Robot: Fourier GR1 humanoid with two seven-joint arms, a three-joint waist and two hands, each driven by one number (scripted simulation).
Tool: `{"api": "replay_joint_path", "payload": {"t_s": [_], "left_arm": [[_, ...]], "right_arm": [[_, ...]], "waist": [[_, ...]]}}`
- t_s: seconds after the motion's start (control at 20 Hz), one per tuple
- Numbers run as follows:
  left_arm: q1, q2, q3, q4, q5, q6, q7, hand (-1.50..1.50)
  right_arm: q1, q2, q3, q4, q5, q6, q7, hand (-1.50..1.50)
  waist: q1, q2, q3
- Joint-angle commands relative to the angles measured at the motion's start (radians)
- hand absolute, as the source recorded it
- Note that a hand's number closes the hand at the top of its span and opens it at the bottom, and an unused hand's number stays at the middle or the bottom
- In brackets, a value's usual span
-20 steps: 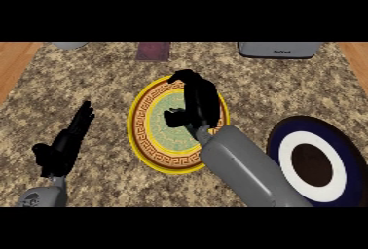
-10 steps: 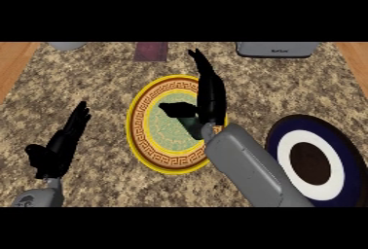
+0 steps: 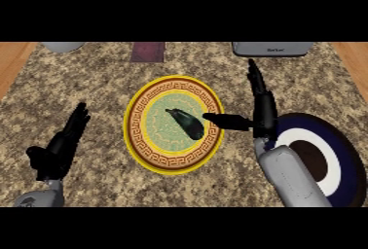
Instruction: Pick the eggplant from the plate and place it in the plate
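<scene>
A dark eggplant [image 3: 185, 123] lies near the middle of the yellow plate with a Greek-key border [image 3: 141, 127]. My right hand [image 3: 262, 113] is open at the plate's right rim, fingers straight and pointing away, thumb stretched left over the rim toward the eggplant without touching it. A blue and white plate [image 3: 338, 156] with a dark centre sits at the right, partly hidden by my right forearm. My left hand [image 3: 61, 145] rests open at the lower left, fingers up.
A grey appliance [image 3: 271, 47] stands at the back right edge. A dark red mat [image 3: 147, 51] and a grey bowl [image 3: 63, 46] sit at the back left. Wooden edges show at both far corners of the stone counter.
My right hand has moved right, off the yellow plate's centre to its right rim, uncovering the eggplant. The left hand has stayed still.
</scene>
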Motion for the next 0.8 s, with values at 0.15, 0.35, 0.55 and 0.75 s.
{"api": "replay_joint_path", "payload": {"t_s": [0.15, 0.35, 0.55, 0.75], "left_arm": [[-0.095, 0.01, 0.043, 0.147, 0.0, -0.01, -0.048, 0.0], [0.001, -0.006, 0.016, -0.013, -0.007, -0.009, -0.009, 0.0], [0.028, -0.001, 0.017, 0.009, -0.018, -0.034, -0.039, 0.0], [-0.022, -0.022, 0.015, -0.046, -0.033, 0.0, 0.052, 0.0]], "right_arm": [[0.125, -0.15, -0.155, 0.033, -0.159, 0.279, -0.263, -1.5], [0.17, -0.161, -0.183, 0.095, -0.15, 0.377, -0.375, -1.5], [0.158, -0.213, -0.263, 0.198, -0.176, 0.491, -0.446, -1.5], [0.141, -0.202, -0.302, 0.253, -0.129, 0.507, -0.468, -1.5]], "waist": [[-0.008, 0.002, -0.001], [0.004, -0.001, -0.001], [0.005, -0.001, -0.001], [0.005, -0.001, -0.001]]}}
